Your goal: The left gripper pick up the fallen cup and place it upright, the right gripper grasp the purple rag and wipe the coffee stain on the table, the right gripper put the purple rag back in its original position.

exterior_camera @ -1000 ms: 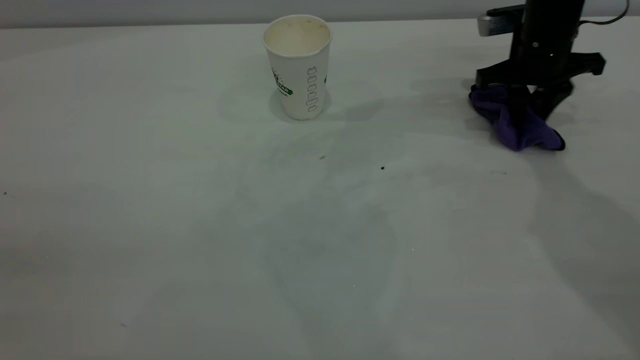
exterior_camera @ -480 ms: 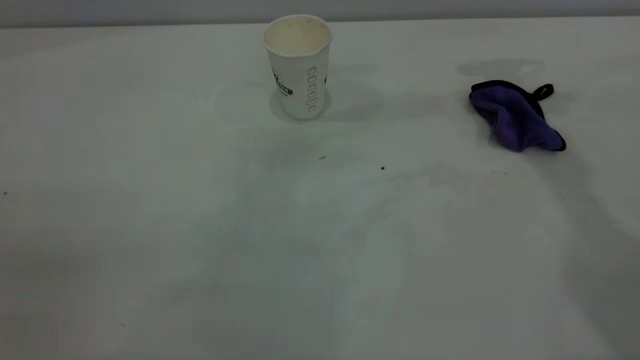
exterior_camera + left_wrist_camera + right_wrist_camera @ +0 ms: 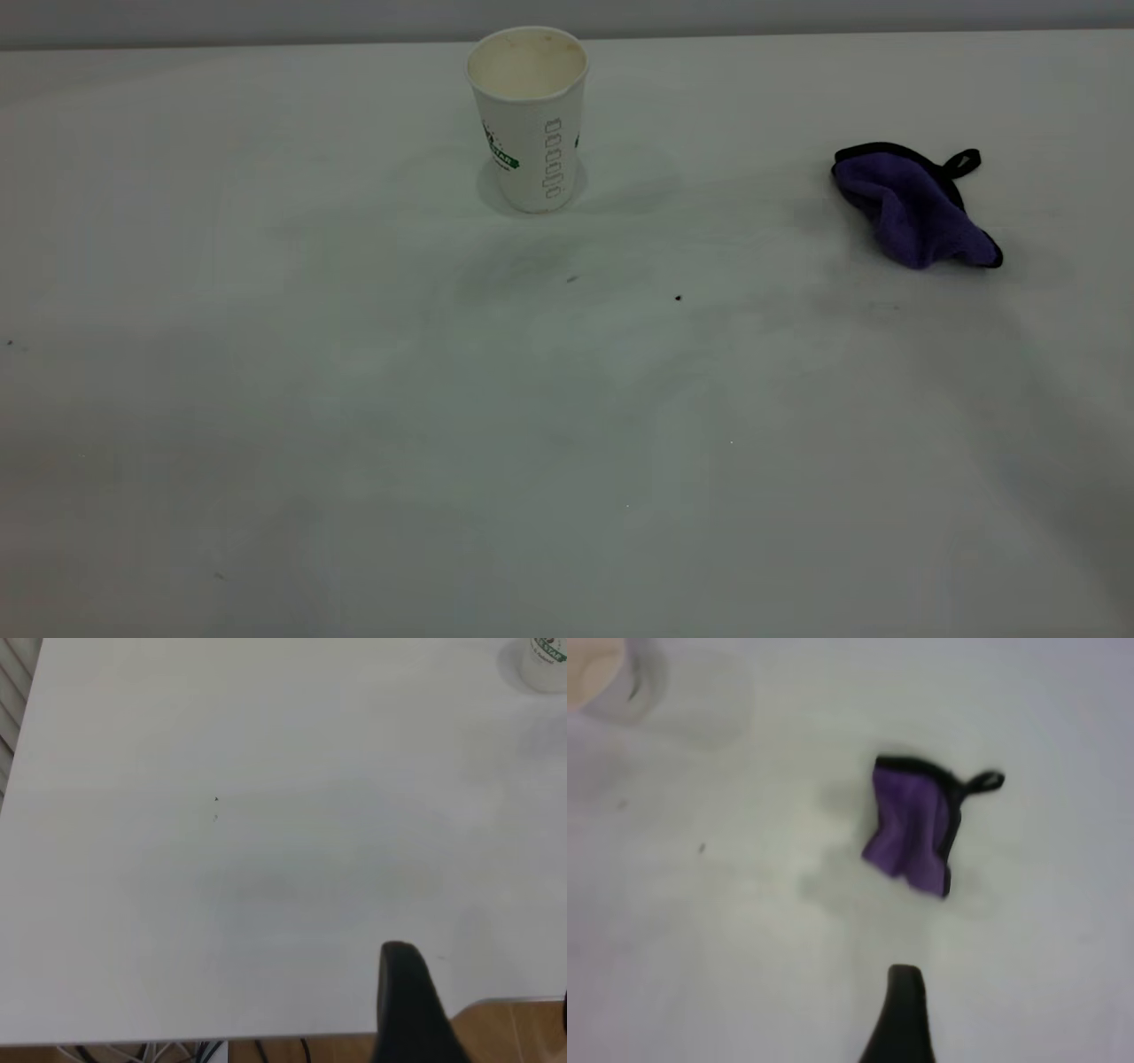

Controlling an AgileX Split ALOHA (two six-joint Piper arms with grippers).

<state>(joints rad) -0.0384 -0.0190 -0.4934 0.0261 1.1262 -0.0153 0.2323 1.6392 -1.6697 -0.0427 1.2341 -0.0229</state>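
The cup [image 3: 529, 115] stands upright and empty at the far middle of the table [image 3: 354, 443]; its base shows in the left wrist view [image 3: 545, 660] and its rim in the right wrist view [image 3: 607, 678]. The purple rag [image 3: 912, 208] lies crumpled at the far right, its black loop to the side, and also shows in the right wrist view [image 3: 912, 835]. No brown coffee stain shows. Neither gripper is in the exterior view. My right gripper [image 3: 970, 992] hangs high above the table near the rag, open and empty. My left gripper [image 3: 483, 979] is open and empty over the table's near edge.
A tiny black speck [image 3: 678, 298] and a faint grey mark [image 3: 571, 279] lie in front of the cup. The table's edge, with a wooden floor and cables below, shows in the left wrist view [image 3: 266, 1038].
One second ago my right gripper stood open right over the rag. It has since lifted out of the exterior view, and the rag stays on the table. The cup has not moved.
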